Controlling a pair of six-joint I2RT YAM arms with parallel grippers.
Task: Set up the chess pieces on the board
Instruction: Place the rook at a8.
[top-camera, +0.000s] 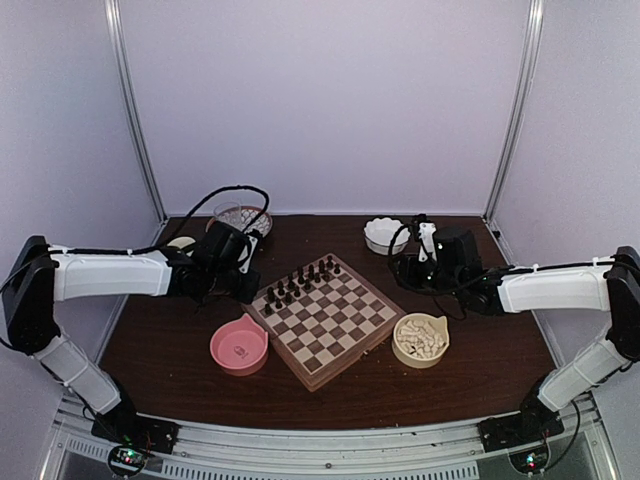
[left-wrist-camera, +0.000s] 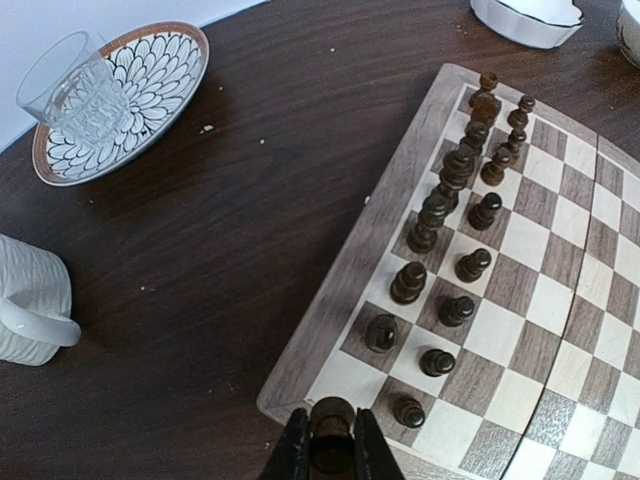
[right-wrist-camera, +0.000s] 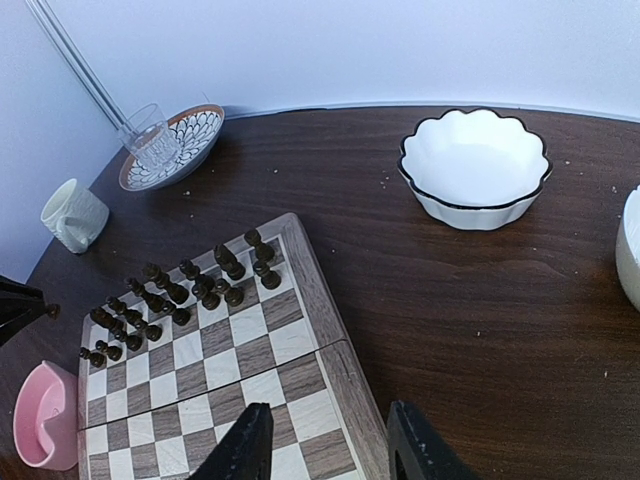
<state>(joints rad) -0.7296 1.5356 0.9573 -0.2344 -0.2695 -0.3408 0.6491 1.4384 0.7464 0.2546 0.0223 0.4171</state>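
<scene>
At the middle of the table (top-camera: 160, 340) the board (top-camera: 326, 320) is placed, the right gripper (right-wrist-camera: 325, 450) is found partly open and empty, and a dark piece (left-wrist-camera: 332, 410) is pinched by the left gripper (left-wrist-camera: 331, 440) at the board's corner, beside two rows of chess pieces (left-wrist-camera: 433, 210).

Top cam looks down from behind the arms; left wrist cam's close over the board (top-camera: 335, 335), right wrist's further back, same corner.
</scene>
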